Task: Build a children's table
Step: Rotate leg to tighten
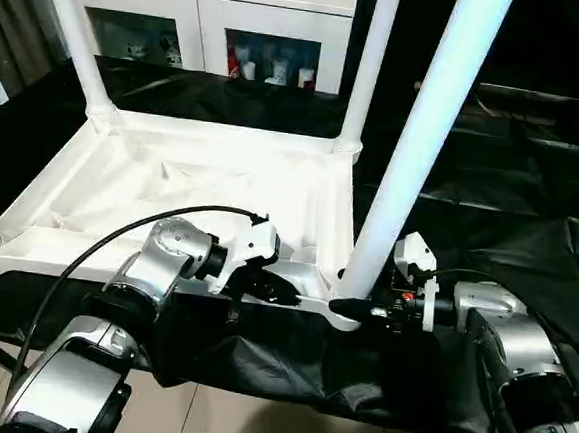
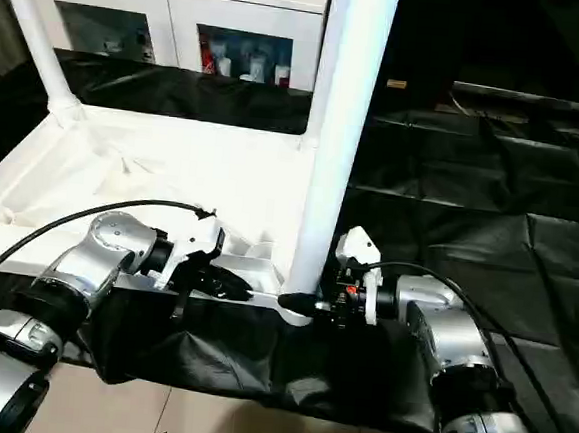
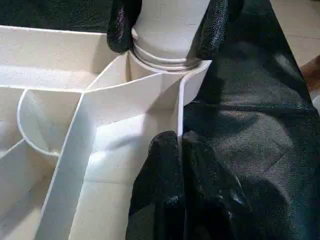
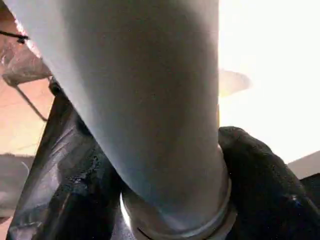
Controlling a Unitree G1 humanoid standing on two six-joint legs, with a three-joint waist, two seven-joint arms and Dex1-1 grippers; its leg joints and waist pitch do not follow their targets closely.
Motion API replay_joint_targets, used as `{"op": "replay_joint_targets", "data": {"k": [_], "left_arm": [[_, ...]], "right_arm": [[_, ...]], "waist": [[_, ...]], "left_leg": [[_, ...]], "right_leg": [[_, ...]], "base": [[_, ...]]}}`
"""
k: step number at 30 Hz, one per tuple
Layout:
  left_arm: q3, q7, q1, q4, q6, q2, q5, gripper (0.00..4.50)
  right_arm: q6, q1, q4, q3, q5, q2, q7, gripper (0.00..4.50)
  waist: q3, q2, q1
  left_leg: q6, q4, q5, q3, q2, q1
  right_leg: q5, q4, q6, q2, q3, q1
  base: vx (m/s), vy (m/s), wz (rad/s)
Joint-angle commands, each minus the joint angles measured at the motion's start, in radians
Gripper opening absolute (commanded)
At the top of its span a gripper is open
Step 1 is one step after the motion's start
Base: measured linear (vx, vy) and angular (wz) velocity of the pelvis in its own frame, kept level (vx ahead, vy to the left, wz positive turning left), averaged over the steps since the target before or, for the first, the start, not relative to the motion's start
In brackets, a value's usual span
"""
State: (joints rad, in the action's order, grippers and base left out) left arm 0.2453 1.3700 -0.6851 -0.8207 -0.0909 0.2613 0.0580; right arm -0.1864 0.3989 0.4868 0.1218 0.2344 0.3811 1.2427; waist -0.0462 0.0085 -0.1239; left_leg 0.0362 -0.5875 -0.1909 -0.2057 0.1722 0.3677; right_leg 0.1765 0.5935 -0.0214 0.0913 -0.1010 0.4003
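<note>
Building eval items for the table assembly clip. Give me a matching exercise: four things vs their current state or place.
Things:
1. left end effector
2. right end effector
3. tabletop
4. white cabinet

States:
A. lying ribbed side up on the black-draped work table
B. clamped on the base of the near leg at its corner socket
C. standing behind the work table
D. pinching the tabletop's near rim

Pairs: 1-D, 2-B, 3-A, 4-C
</note>
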Motion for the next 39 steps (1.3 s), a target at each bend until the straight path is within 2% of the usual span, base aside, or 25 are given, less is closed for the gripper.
{"op": "replay_joint_targets", "data": {"k": [1,3,4,6,7,8,9,11,12,13,14,17,18,19,21,23,26,27,29,30,32,36,39], "left_arm": [[-0.012,-0.086,-0.005,-0.015,0.011,-0.038,-0.021,0.00],[-0.021,-0.180,-0.024,-0.049,0.023,-0.060,0.002,0.00],[-0.030,-0.247,-0.039,-0.076,0.030,-0.077,0.012,0.00],[-0.043,-0.334,-0.059,-0.108,0.040,-0.101,0.023,0.00],[-0.047,-0.391,-0.074,-0.128,0.047,-0.121,0.031,0.00],[-0.049,-0.429,-0.084,-0.141,0.052,-0.136,0.037,0.00],[-0.050,-0.450,-0.090,-0.147,0.054,-0.144,0.039,0.00],[-0.053,-0.529,-0.112,-0.170,0.059,-0.174,0.051,0.00],[-0.052,-0.569,-0.125,-0.184,0.059,-0.189,0.060,0.00],[-0.053,-0.608,-0.137,-0.198,0.060,-0.206,0.064,0.00],[-0.054,-0.615,-0.139,-0.200,0.061,-0.209,0.064,0.00],[-0.045,-0.667,-0.160,-0.224,0.050,-0.247,0.076,0.00],[-0.044,-0.667,-0.161,-0.226,0.049,-0.249,0.076,0.00],[-0.043,-0.661,-0.162,-0.227,0.043,-0.252,0.077,0.00],[-0.039,-0.652,-0.162,-0.229,0.033,-0.251,0.082,0.00],[-0.029,-0.600,-0.149,-0.230,-0.001,-0.236,0.083,0.00],[-0.024,-0.574,-0.144,-0.236,-0.014,-0.227,0.080,0.00],[-0.022,-0.557,-0.139,-0.234,-0.017,-0.221,0.079,0.00],[-0.016,-0.487,-0.119,-0.211,-0.025,-0.199,0.068,0.00],[-0.011,-0.406,-0.098,-0.185,-0.027,-0.173,0.053,0.00],[-0.007,-0.363,-0.088,-0.174,-0.036,-0.156,0.049,0.00],[-0.003,-0.258,-0.066,-0.158,-0.070,-0.109,0.034,0.00],[-0.003,-0.134,-0.046,-0.114,-0.051,-0.070,0.000,0.00]], "right_arm": [[-0.019,-0.017,-0.020,0.021,0.029,-0.027,0.004,2.60],[-0.005,-0.022,0.005,0.006,0.012,-0.062,-0.086,2.59],[0.007,-0.010,0.052,-0.011,-0.015,-0.093,-0.192,2.59],[0.021,0.007,0.113,-0.034,-0.047,-0.135,-0.329,2.59],[0.034,0.020,0.152,-0.053,-0.063,-0.168,-0.425,2.59],[0.031,0.030,0.174,-0.068,-0.063,-0.190,-0.482,2.59],[0.026,0.036,0.185,-0.077,-0.063,-0.203,-0.512,2.58],[0.027,0.061,0.220,-0.101,-0.071,-0.244,-0.616,2.58],[0.027,0.075,0.236,-0.109,-0.080,-0.264,-0.666,2.58],[0.033,0.092,0.255,-0.109,-0.096,-0.282,-0.719,2.58],[0.033,0.097,0.260,-0.110,-0.098,-0.285,-0.729,2.58],[0.059,0.160,0.322,-0.121,-0.103,-0.339,-0.803,2.58],[0.064,0.164,0.325,-0.121,-0.102,-0.342,-0.803,2.58],[0.076,0.171,0.327,-0.124,-0.095,-0.349,-0.789,2.93],[0.091,0.176,0.327,-0.129,-0.085,-0.351,-0.772,3.27],[0.127,0.167,0.311,-0.092,-0.105,-0.326,-0.688,3.37],[0.143,0.167,0.314,-0.087,-0.111,-0.313,-0.662,3.73],[0.150,0.167,0.313,-0.086,-0.111,-0.305,-0.648,3.73],[0.160,0.153,0.288,-0.070,-0.106,-0.267,-0.564,3.94],[0.176,0.138,0.260,-0.055,-0.098,-0.218,-0.470,3.94],[0.176,0.130,0.242,-0.054,-0.088,-0.190,-0.418,3.94],[0.167,0.113,0.199,-0.064,-0.062,-0.113,-0.266,3.94],[0.165,0.101,0.179,-0.063,-0.047,-0.054,-0.159,3.94]], "waist": [[0.057,-0.011,-0.001],[0.055,-0.011,0.001],[0.055,-0.006,0.002],[0.052,-0.011,0.014],[0.050,-0.013,0.020],[0.049,-0.010,0.024],[0.046,-0.012,0.030],[0.044,-0.012,0.035],[0.042,0.001,0.036],[0.044,-0.004,0.043],[0.046,-0.005,0.044],[0.048,-0.001,0.047],[0.050,-0.001,0.046],[0.051,-0.001,0.045],[0.054,-0.002,0.042],[0.055,-0.002,0.039],[0.056,-0.005,0.036],[0.056,-0.005,0.034],[0.055,-0.006,0.031],[0.055,-0.006,0.027],[0.054,-0.006,0.026],[0.056,-0.003,0.019],[0.058,-0.001,0.014]], "left_leg": [[-0.067,0.071,-0.194,0.033,0.079,-0.014],[-0.050,0.073,-0.216,0.035,0.076,-0.015],[-0.040,0.074,-0.226,0.037,0.076,-0.017],[-0.012,0.076,-0.266,0.040,0.071,-0.020],[-0.006,0.077,-0.276,0.044,0.068,-0.018],[-0.005,0.078,-0.284,0.045,0.069,-0.021],[-0.005,0.077,-0.304,0.045,0.066,-0.027],[-0.010,0.078,-0.320,0.047,0.065,-0.027],[-0.007,0.079,-0.332,0.048,0.065,-0.030],[0.003,0.081,-0.357,0.050,0.066,-0.034],[0.006,0.083,-0.359,0.052,0.066,-0.032],[0.003,0.089,-0.350,0.051,0.069,-0.030],[0.003,0.089,-0.345,0.050,0.070,-0.030],[0.000,0.090,-0.331,0.049,0.072,-0.027],[-0.013,0.087,-0.302,0.043,0.071,-0.026],[-0.025,0.084,-0.281,0.040,0.070,-0.025],[-0.045,0.080,-0.250,0.037,0.067,-0.021],[-0.052,0.080,-0.238,0.036,0.067,-0.022],[-0.062,0.079,-0.227,0.035,0.066,-0.020],[-0.069,0.080,-0.223,0.035,0.068,-0.018],[-0.081,0.080,-0.217,0.035,0.073,-0.014],[-0.086,0.078,-0.213,0.032,0.076,-0.018],[-0.080,0.079,-0.212,0.033,0.081,-0.020]], "right_leg": [[0.261,-0.075,-0.211,0.090,0.062,-0.046],[0.306,-0.080,-0.198,0.090,0.062,-0.045],[0.325,-0.082,-0.194,0.092,0.062,-0.044],[0.404,-0.091,-0.177,0.094,0.061,-0.041],[0.455,-0.098,-0.160,0.097,0.058,-0.045],[0.491,-0.104,-0.143,0.097,0.058,-0.040],[0.530,-0.112,-0.128,0.094,0.056,-0.035],[0.565,-0.118,-0.112,0.095,0.055,-0.035],[0.577,-0.120,-0.110,0.095,0.056,-0.031],[0.585,-0.123,-0.102,0.090,0.052,-0.030],[0.569,-0.120,-0.104,0.091,0.052,-0.034],[0.493,-0.117,-0.122,0.089,0.053,-0.038],[0.472,-0.115,-0.127,0.091,0.054,-0.039],[0.422,-0.109,-0.143,0.091,0.058,-0.041],[0.334,-0.099,-0.174,0.091,0.062,-0.044],[0.295,-0.093,-0.192,0.091,0.063,-0.047],[0.282,-0.091,-0.202,0.092,0.062,-0.052],[0.282,-0.092,-0.203,0.092,0.062,-0.052],[0.294,-0.093,-0.200,0.091,0.060,-0.055],[0.301,-0.093,-0.196,0.091,0.058,-0.059],[0.288,-0.089,-0.198,0.088,0.058,-0.059],[0.273,-0.086,-0.214,0.088,0.058,-0.056],[0.243,-0.080,-0.233,0.089,0.059,-0.054]], "base": [[0.000,0.000,0.00],[0.000,0.000,0.00],[0.000,0.000,0.00],[0.000,0.000,0.00],[0.000,0.000,0.00],[0.000,0.000,0.00],[0.000,0.000,0.00],[0.000,0.000,0.00],[0.000,0.000,0.00],[0.000,0.000,0.00],[0.000,0.000,0.00],[0.000,0.000,0.00],[0.000,0.000,0.00],[0.000,0.000,0.00],[0.000,0.000,0.00],[0.000,0.000,0.00],[0.000,0.000,0.00],[0.000,0.000,0.00],[0.000,0.000,0.00],[0.000,0.000,0.00],[0.000,0.000,0.00],[0.000,0.000,0.00],[0.000,0.000,0.00]]}}
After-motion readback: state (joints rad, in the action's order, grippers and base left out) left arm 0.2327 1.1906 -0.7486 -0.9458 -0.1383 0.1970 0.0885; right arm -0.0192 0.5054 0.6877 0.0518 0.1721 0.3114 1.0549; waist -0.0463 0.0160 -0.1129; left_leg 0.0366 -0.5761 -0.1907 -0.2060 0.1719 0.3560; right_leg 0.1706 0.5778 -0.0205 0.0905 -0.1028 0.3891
